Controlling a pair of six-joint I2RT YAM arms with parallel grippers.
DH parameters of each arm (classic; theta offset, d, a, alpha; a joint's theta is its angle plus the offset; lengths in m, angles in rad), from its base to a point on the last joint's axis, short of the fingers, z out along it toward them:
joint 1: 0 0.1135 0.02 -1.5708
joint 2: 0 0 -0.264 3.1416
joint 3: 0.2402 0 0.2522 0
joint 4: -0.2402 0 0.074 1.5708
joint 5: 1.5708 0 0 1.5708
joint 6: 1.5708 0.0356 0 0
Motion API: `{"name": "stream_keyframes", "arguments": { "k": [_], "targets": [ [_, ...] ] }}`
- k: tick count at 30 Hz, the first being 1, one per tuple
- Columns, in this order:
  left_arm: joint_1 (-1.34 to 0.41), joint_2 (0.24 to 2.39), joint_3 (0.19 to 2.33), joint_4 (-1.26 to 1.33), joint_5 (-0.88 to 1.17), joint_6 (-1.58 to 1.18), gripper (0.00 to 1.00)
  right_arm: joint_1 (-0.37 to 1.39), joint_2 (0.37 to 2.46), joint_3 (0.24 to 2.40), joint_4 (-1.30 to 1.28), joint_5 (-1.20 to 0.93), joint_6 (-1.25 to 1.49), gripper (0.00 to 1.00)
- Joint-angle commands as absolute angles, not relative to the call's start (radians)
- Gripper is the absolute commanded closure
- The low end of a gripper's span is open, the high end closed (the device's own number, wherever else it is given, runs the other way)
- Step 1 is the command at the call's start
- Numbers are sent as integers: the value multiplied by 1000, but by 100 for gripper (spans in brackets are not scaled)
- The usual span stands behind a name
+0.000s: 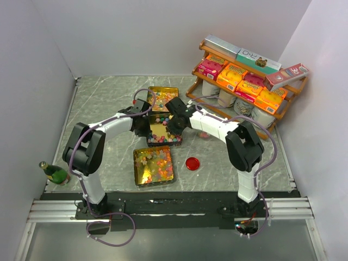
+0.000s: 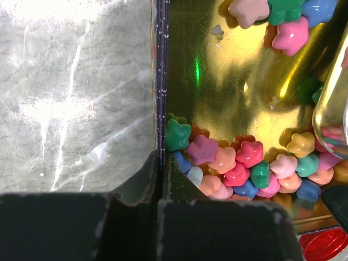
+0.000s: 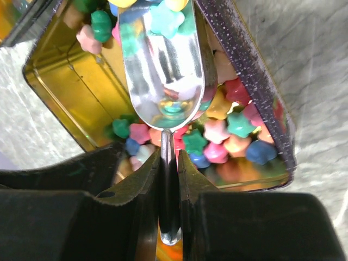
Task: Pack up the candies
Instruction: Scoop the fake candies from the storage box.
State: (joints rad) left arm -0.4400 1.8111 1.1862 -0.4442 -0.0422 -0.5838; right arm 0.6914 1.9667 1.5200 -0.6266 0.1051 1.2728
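Star-shaped candies point(image 2: 239, 163) in pink, green, blue and orange lie in an open gold tin point(image 1: 153, 126) at the table's middle. My left gripper point(image 2: 159, 168) is shut on this tin's dark left wall point(image 2: 160, 81). My right gripper point(image 3: 169, 157) is shut on the handle of a metal scoop point(image 3: 163, 70). The scoop's bowl hangs over the tin's candies point(image 3: 228, 130), with a few candies at its far end. In the top view both grippers, left point(image 1: 142, 122) and right point(image 1: 174, 124), meet over this tin. The scoop's edge shows in the left wrist view point(image 2: 331, 119).
A second gold tin point(image 1: 140, 165) with candies lies nearer me, a third point(image 1: 175, 90) behind. A red round lid point(image 1: 192, 163) lies right of the near tin. A wooden shelf point(image 1: 191, 92) of orange and pink boxes stands back right. A green bottle point(image 1: 54, 172) stands at the left edge.
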Motion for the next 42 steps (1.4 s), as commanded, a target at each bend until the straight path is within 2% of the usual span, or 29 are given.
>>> {"name": "stream_keyframes", "arguments": {
  "k": [1,10,33,42],
  "targets": [
    [-442,1856,1213,-505,-37,-571,99,669,1970,1396,-649,288,1097,100],
    [-440,1896,1284,-538,-54,-591,99,695,1867,1318,-476,315,839,100],
    [-436,1910,1318,-557,-71,-595,99,767,1688,1083,-244,216,519,100],
    [-437,1890,1316,-551,-72,-592,85,769,1563,1063,-252,187,544,100]
  ]
}}
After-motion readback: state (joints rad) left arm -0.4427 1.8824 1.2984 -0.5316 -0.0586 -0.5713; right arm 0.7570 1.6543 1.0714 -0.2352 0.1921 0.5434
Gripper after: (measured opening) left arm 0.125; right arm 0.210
